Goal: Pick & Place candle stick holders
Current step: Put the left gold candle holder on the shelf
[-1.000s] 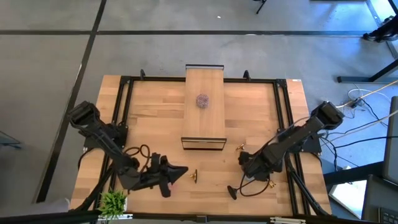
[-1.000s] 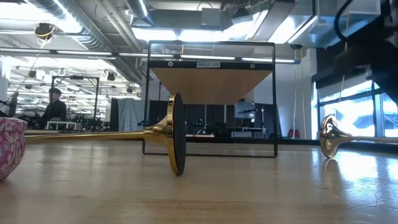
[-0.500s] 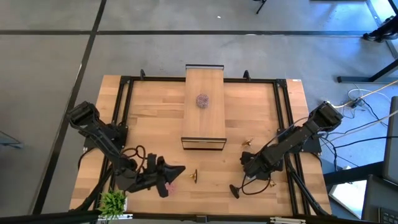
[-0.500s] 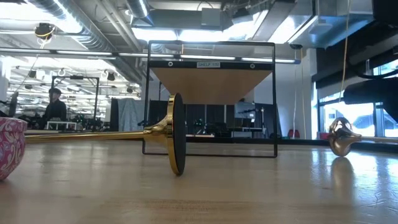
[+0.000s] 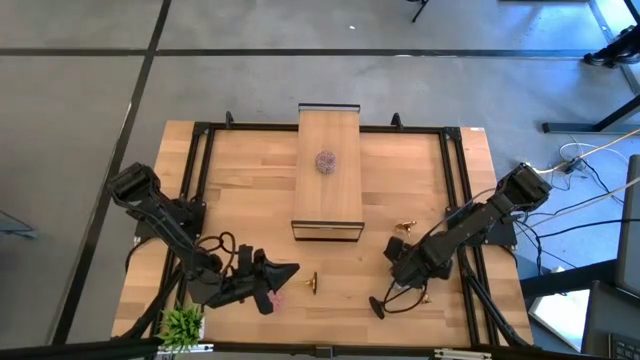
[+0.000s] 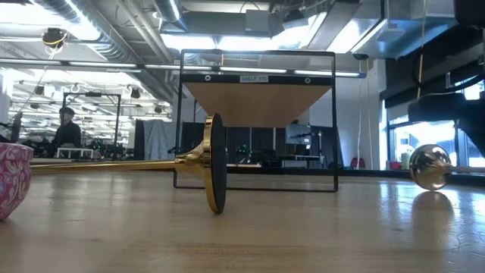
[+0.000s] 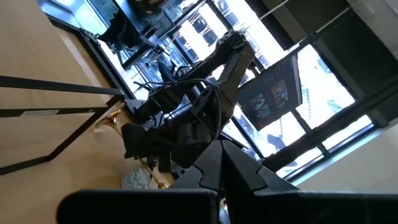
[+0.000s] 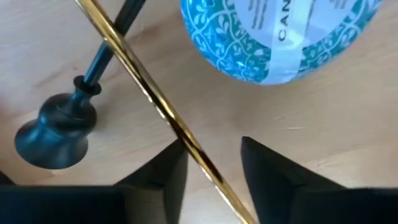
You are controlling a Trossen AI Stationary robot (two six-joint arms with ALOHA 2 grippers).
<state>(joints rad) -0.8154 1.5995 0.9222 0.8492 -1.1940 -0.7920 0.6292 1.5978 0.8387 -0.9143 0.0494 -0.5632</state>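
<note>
A thin gold candle stick holder (image 8: 155, 102) lies flat on the wooden table (image 5: 240, 200), near its front right corner. In the right wrist view its stem runs on a slant straight between the two fingers of the right claw (image 8: 211, 165), which hovers directly over it with its jaws parted, one finger on each side, not yet touching the metal as far as I can see. So the stem's long axis crosses the gap between the fingers, which looks right for closing on it.

Just beside that stem lies a long black holder (image 8: 59, 127), bell-shaped base toward the table's front edge, and a round blue patterned cup (image 8: 280, 37). One end of the gold holder points toward the shelf.

The right arm is clearly the nearer one. The left claw (image 5: 285, 272) is held high at the front left, closed and empty, with a pink cup (image 6: 14, 178) beside it and a second gold holder (image 6: 204, 163) on its side nearby. A purplish cup (image 5: 326, 161) sits on the wooden plank (image 5: 330, 200) mid-table.
</note>
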